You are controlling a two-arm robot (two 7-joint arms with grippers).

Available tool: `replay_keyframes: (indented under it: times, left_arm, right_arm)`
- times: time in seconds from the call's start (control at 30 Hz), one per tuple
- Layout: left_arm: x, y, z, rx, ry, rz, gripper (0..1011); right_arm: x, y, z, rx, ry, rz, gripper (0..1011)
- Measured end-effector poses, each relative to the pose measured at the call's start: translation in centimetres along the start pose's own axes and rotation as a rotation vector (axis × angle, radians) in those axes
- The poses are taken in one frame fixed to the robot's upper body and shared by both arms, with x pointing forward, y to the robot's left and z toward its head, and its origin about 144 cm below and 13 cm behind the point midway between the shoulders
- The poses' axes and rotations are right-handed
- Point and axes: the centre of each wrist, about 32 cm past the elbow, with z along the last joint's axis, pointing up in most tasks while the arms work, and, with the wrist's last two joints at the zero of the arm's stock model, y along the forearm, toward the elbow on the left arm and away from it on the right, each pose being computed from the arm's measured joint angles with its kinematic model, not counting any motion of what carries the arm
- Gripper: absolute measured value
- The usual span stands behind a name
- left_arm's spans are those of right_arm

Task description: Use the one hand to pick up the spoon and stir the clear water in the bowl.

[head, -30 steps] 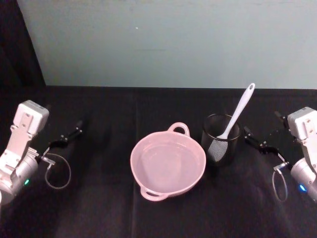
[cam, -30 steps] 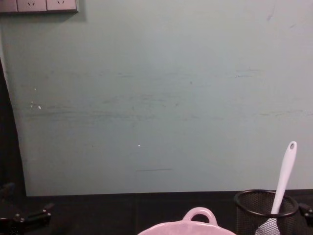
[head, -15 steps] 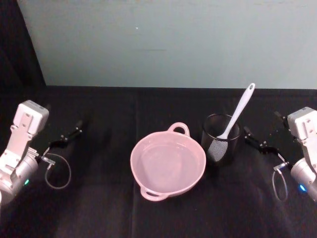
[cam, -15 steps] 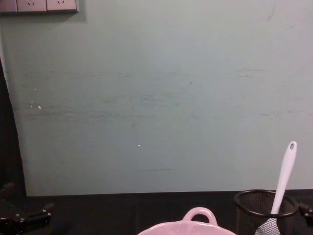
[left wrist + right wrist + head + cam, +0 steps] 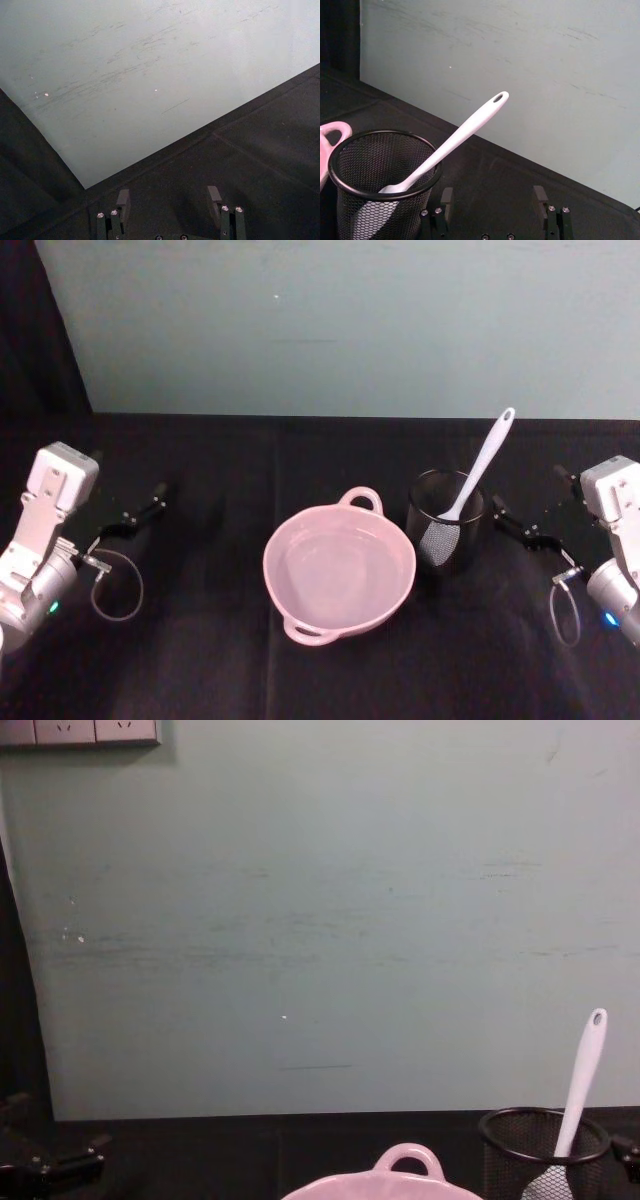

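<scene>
Your spoon stands blade-down in the black mesh cup, its slim white handle leaning up to the right, hole at the tip. The pale pink bowl sits upright just left of the cup, clear water inside. Your right gripper is right of the cup, fingers spread.

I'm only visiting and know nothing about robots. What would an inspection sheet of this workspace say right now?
Surface: black cloth, flat.
Job's things: pink bowl mid-table; white spoon leaning in the black mesh cup right of the bowl.
Clutter: nothing seen.
Tools: left tool open, far left, holding nothing; right tool open, right of the cup, holding nothing.
Cables: wire loop by the left wrist, another by the right.
Surroundings: pale green wall; sockets upper left.
</scene>
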Motion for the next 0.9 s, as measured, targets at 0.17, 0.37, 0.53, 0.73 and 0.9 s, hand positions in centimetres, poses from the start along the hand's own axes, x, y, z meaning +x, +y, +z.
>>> replay_keyframes:
  times: [0.17,0.37,0.53,0.73,0.9]
  left_arm:
    - [0.0,0.0,0.0,0.0,0.0,0.0,1005]
    - [0.0,0.0,0.0,0.0,0.0,0.0,1005]
    - [0.0,0.0,0.0,0.0,0.0,0.0,1005]
    - [0.0,0.0,0.0,0.0,0.0,0.0,1005]
    - [0.0,0.0,0.0,0.0,0.0,0.0,1005]
  right_arm:
    - [0.0,0.0,0.0,0.0,0.0,0.0,1002]
    - [0.0,0.0,0.0,0.0,0.0,0.0,1002]
    - [0.0,0.0,0.0,0.0,0.0,0.0,1002]
    - [0.2,-0.8,-0.1,0.007,0.012,-0.009,1002]
    - [0.3,-1.8,-0.1,0.003,0.052,-0.009,1002]
